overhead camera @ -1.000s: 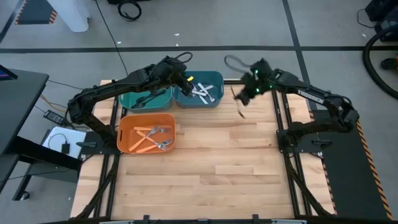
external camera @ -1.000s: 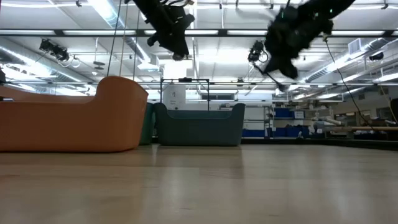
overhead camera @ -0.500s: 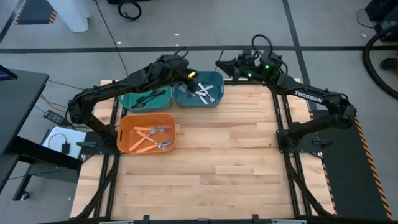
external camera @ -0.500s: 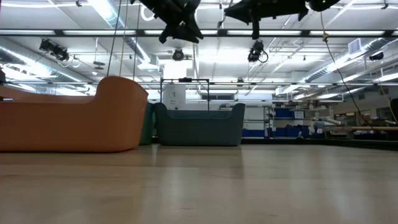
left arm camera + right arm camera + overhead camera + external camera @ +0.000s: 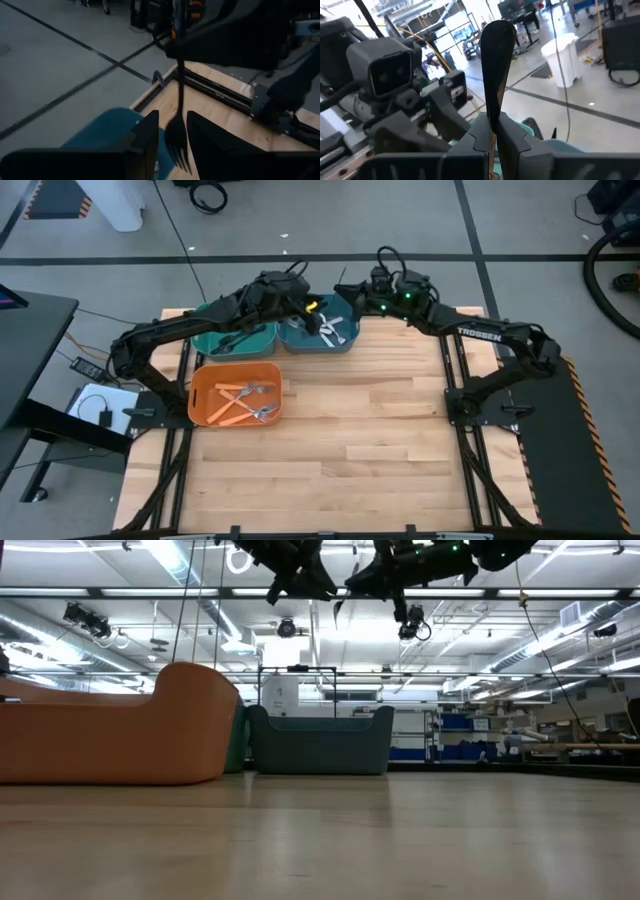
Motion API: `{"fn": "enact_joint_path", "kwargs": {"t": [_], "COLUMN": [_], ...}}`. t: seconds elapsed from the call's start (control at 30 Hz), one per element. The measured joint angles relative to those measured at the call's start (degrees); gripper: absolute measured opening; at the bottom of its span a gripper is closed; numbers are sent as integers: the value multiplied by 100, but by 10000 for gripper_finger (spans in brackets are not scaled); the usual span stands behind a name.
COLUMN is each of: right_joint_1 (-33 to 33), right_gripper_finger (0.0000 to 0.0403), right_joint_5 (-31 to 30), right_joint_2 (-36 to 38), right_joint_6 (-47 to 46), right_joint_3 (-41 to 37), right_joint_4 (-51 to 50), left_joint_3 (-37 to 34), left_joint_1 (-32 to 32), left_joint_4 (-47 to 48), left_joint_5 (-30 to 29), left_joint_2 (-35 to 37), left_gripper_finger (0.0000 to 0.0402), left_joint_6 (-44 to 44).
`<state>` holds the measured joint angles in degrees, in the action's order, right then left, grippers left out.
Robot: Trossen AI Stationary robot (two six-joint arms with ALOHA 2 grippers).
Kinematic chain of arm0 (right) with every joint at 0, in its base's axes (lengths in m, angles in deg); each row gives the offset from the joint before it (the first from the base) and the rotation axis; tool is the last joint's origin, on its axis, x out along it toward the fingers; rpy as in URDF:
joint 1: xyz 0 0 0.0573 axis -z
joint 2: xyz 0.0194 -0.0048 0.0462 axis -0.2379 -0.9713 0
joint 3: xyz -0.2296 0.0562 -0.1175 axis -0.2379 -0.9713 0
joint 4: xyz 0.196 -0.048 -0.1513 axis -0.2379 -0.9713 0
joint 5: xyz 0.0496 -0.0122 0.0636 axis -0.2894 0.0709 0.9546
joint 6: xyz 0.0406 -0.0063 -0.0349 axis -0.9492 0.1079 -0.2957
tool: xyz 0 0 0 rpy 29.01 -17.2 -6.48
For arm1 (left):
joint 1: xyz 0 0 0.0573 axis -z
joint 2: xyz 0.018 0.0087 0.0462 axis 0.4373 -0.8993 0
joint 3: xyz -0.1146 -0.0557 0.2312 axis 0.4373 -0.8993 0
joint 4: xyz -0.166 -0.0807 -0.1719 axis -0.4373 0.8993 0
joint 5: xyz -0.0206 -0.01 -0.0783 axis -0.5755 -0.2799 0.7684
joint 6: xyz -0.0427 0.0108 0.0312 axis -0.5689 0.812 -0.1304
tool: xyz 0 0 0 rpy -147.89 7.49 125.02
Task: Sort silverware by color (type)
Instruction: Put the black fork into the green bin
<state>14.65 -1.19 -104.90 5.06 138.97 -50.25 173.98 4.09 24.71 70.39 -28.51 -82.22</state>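
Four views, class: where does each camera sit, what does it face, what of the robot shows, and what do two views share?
High view: above the table, looking down at a slant; both arms, left hand and right hand near the blue bin.
Low view: table height, level across the table past the orange bin; both arms enter from above.
Left wrist view: past its own open fingers at the black fork.
Right wrist view: its own fingers clamp that fork.
Shared: both wrist views show the fork.

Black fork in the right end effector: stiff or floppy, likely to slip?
Probably stiff: the black fork hangs straight from the right end effector, no droop. Likely light, being so slim. Might pivot or slip, since it is pinched at one narrow spot on its handle.
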Motion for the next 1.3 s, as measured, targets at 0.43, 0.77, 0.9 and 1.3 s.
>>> {"fn": "enact_joint_path", "kwargs": {"t": [0.43, 0.77, 0.9, 1.3], "right_joint_1": [-119, -178, -176, -167], "right_gripper_finger": [18, 18, 25, 106], "right_joint_5": [-157, -173, -194, -153], "right_joint_2": [-113, -111, -113, -56], "right_joint_6": [78, 175, 135, 179], "right_joint_3": [0, 0, 0, 0], "right_joint_4": [-22, -72, -99, -38], "left_joint_3": [0, -2, -2, -4], "left_joint_1": [-2, -16, -11, -212], "left_joint_4": [-111, -379, -401, 534], "left_joint_5": [66, 175, 221, -483], "left_joint_2": [-325, -541, -541, -243], "left_gripper_finger": [110, 84, 22, 11], "left_joint_6": [-147, -174, -81, 650]}}
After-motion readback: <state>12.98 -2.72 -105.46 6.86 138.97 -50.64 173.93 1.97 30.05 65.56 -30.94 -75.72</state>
